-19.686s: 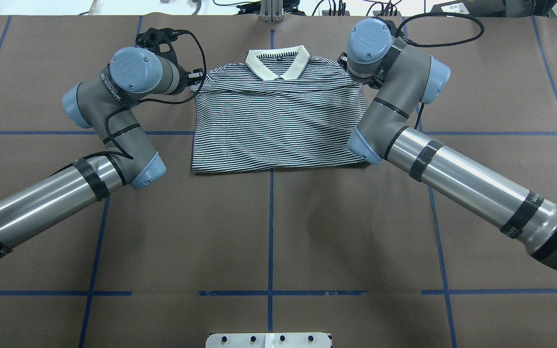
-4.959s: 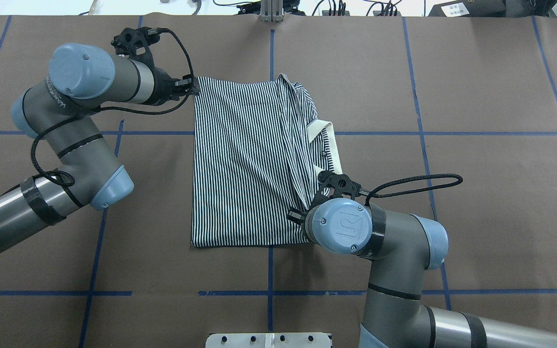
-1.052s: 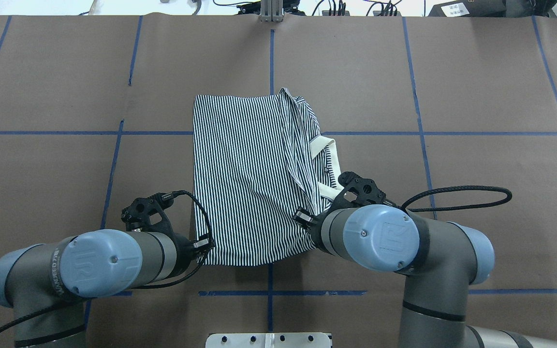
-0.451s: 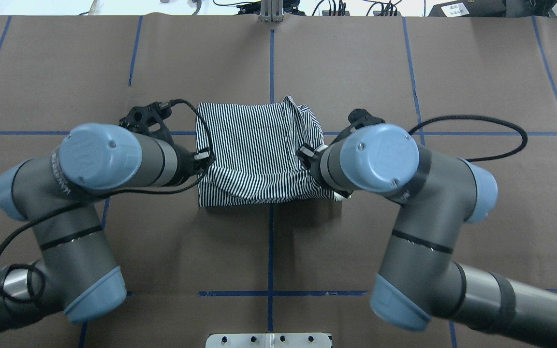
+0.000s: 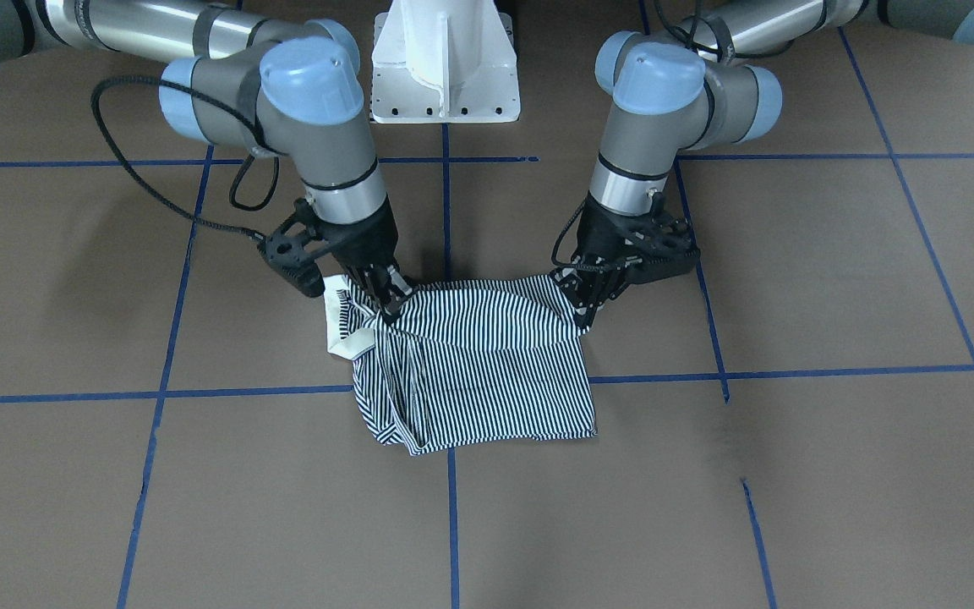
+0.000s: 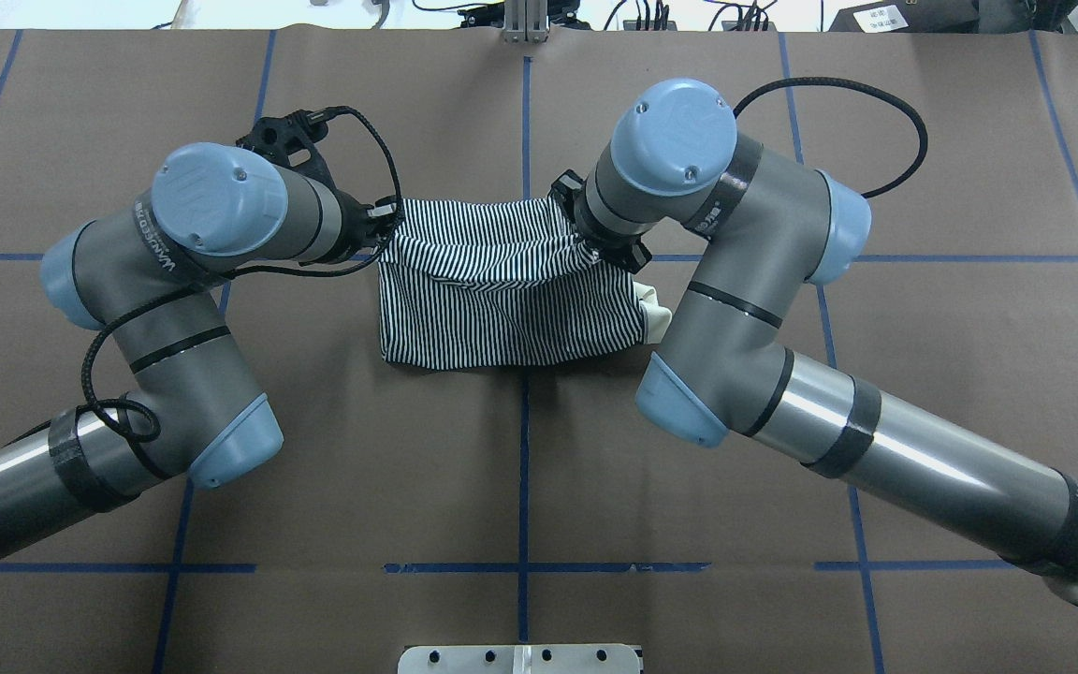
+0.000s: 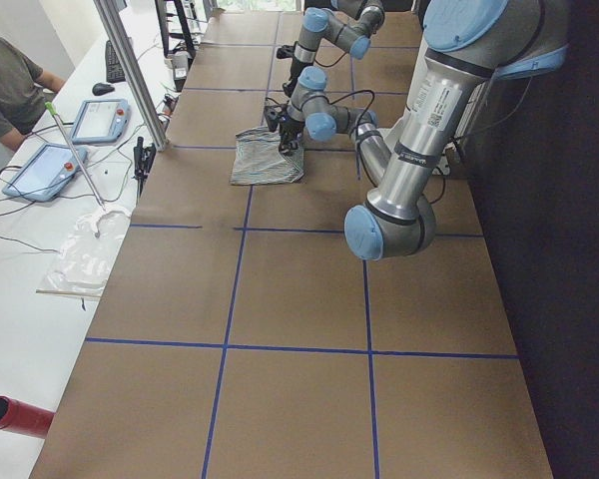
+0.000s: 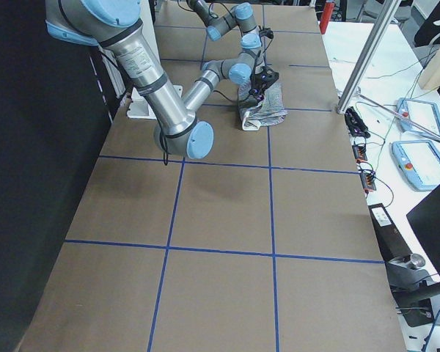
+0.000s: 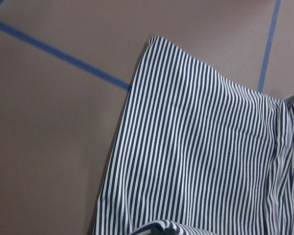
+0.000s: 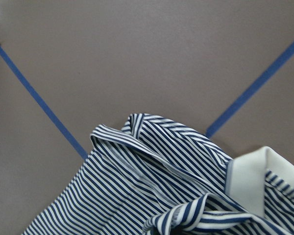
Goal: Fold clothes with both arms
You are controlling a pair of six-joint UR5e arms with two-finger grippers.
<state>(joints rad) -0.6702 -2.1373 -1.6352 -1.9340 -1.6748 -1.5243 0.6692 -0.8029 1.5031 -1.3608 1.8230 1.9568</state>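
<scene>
Robotics lab: paper-covered table (image 6: 333,449) with blue tape grid (image 6: 522,468), teach pendants (image 7: 46,170) on side bench (image 7: 20,329), aluminium post (image 7: 132,70).

Bright even light, soft shadows on the table (image 5: 791,279), shirt (image 9: 201,147) close-ups slightly blurred

left arm (image 6: 174,374), right arm (image 6: 735,309): silver-grey tubes | joint caps (image 6: 207,198): light blue | cables (image 6: 885,94): black, braided | bands (image 6: 840,426): black tape | pedestal (image 5: 445,59): white, bolt holes
</scene>
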